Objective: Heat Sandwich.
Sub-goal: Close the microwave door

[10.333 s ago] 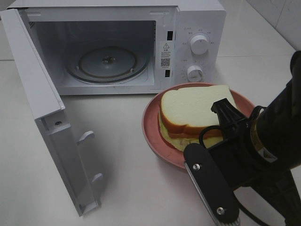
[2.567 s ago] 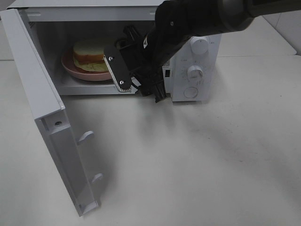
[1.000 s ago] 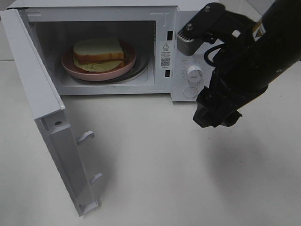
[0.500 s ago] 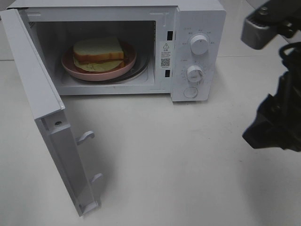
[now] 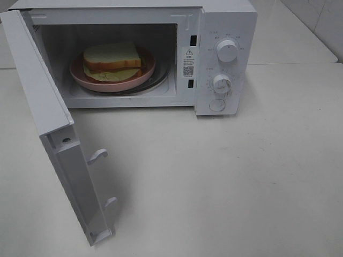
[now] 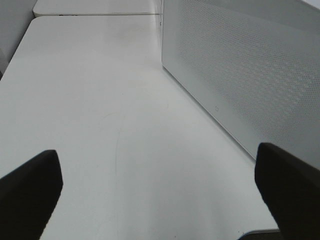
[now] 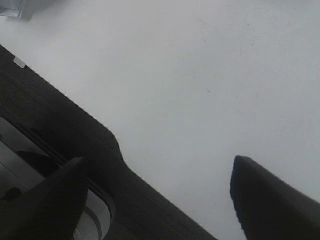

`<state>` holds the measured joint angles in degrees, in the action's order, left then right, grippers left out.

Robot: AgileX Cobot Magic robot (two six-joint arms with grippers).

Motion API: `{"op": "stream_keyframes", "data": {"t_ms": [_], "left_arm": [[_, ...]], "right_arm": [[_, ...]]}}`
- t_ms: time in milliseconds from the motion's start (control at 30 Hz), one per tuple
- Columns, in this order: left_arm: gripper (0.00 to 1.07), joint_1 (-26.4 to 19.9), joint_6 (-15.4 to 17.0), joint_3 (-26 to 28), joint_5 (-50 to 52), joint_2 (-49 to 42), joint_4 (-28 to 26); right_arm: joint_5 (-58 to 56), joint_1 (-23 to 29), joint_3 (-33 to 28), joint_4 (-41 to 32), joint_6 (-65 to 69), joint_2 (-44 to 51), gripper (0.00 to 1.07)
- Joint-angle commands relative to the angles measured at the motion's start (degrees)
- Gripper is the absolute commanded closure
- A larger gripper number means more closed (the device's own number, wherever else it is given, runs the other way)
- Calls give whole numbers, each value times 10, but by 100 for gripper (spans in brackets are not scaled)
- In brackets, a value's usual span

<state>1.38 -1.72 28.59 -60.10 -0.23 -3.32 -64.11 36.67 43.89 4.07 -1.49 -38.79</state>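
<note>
The sandwich (image 5: pixel 112 55), white bread with orange-brown crust and pale green filling, lies on a round pink plate (image 5: pixel 107 84) inside the open white microwave (image 5: pixel 225 21). No arm shows in the high view. In the left wrist view my left gripper (image 6: pixel 160 200) is open and empty over the white table, with the microwave door's perforated outer face (image 6: pixel 250 70) beside it. In the right wrist view my right gripper (image 7: pixel 160 200) is open and empty over the table, near a dark edge.
The microwave door (image 5: pixel 48 123) swings out wide to the left front, with two latch hooks on its inner edge. Two knobs (image 5: pixel 227 50) (image 5: pixel 221 83) sit on the panel at the right. A dark strip (image 7: pixel 75 135) borders the table under the right gripper.
My right arm has pulled back to the right, out of the high view. The plate with the sandwich stays inside the microwave where the arm left it. The door has not moved.
</note>
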Motion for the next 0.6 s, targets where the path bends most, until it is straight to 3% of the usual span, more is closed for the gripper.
{"op": "stream_keyframes", "data": {"t_ms": [33, 300, 467, 500, 600], "left_arm": [[3, -1, 1, -2, 8, -14, -1], [3, -1, 1, -2, 8, -14, -1], [3, -1, 1, -2, 8, -14, -1], [3, -1, 1, -2, 8, -14, -1], [3, -1, 1, -2, 8, -14, -1]], "right_arm": [[-23, -3, -3, 4, 15, 23, 31], [-42, -16, -54, 18, 21, 134, 26], [-32, -97, -83, 21, 15, 186, 20], [-18, -134, -90, 23, 9, 207, 20], [-2, -156, -97, 21, 15, 227, 20]]}}
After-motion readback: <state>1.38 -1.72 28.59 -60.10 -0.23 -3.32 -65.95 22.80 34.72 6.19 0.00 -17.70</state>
